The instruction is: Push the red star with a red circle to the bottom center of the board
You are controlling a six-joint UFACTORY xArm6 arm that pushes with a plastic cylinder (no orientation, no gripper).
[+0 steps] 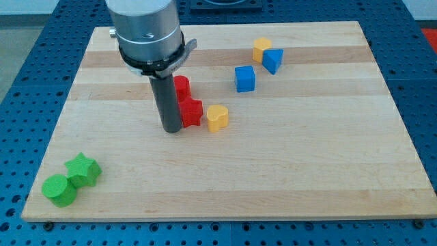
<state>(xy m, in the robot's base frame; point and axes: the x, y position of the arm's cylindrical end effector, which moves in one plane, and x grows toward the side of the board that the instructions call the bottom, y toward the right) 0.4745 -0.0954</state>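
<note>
The red star (191, 112) lies left of the board's middle, with the red circle (181, 86) touching it just above. My tip (171, 129) rests on the board right against the red star's left side, slightly below it. The rod hides the left part of both red blocks.
A yellow heart (217, 117) sits just right of the red star. A blue cube (245, 78), a second blue block (272, 60) and a yellow block (261, 48) lie at upper right. A green star (83, 169) and green circle (59, 189) sit at bottom left. The wooden board (273, 178) is edged by blue table.
</note>
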